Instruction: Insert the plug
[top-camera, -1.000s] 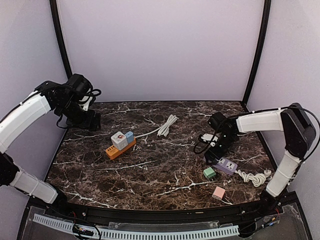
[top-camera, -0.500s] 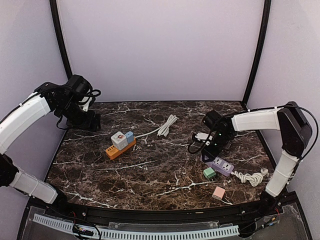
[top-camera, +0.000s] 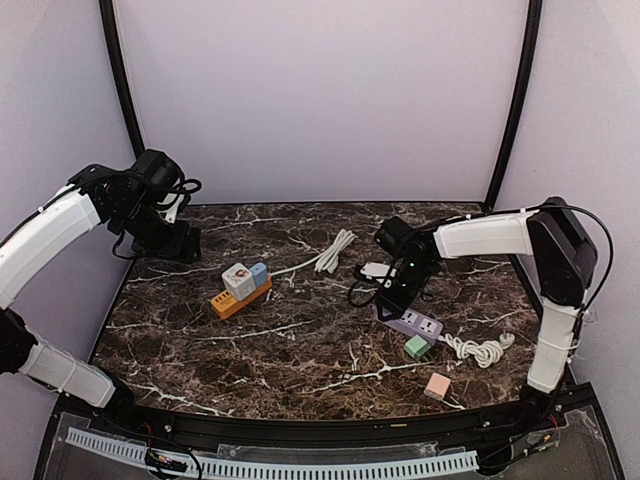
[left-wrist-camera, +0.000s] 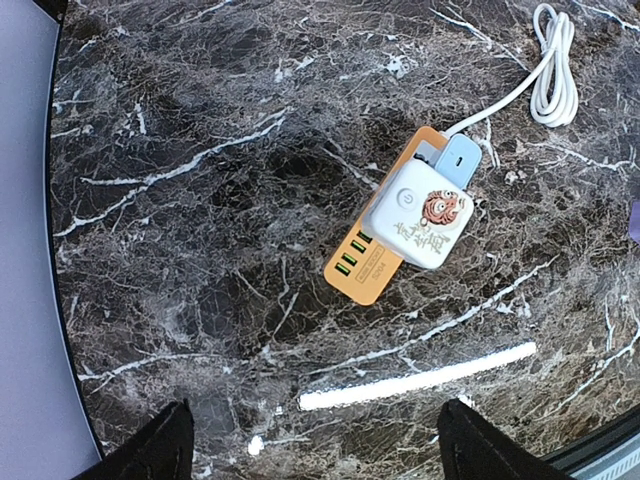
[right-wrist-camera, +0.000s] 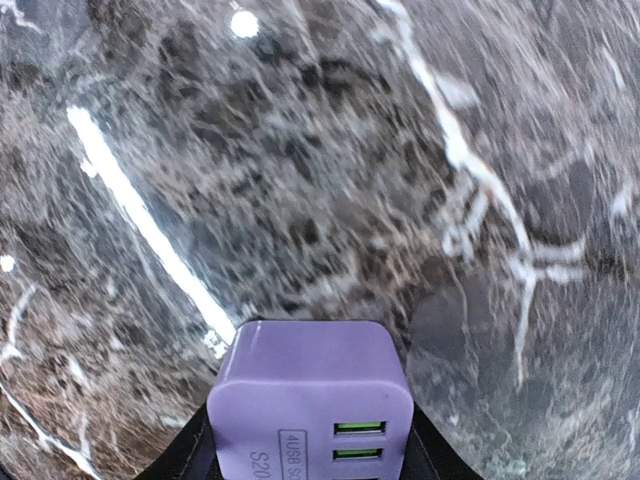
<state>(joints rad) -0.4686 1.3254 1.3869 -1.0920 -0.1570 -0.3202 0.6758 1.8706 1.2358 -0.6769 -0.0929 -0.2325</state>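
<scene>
My right gripper (top-camera: 397, 296) is shut on the left end of a purple power strip (top-camera: 417, 323) that lies on the marble table. In the right wrist view the strip (right-wrist-camera: 312, 390) fills the space between the fingers, with its green USB ports showing. A green plug (top-camera: 418, 346) lies just in front of the strip and a pink plug (top-camera: 436, 386) nearer the front edge. My left gripper (top-camera: 178, 240) is open and empty, raised at the back left; in its wrist view its fingertips (left-wrist-camera: 165, 450) are spread wide apart above bare marble.
An orange power strip (top-camera: 235, 300) at centre left carries a white adapter (top-camera: 238, 279) and a blue plug (top-camera: 259, 272); it also shows in the left wrist view (left-wrist-camera: 368, 270). Its white cable (top-camera: 335, 250) is coiled behind. The purple strip's white cable (top-camera: 480, 350) trails right.
My right gripper has moved left across the table, dragging the purple strip and its cable with it. The left arm has not moved.
</scene>
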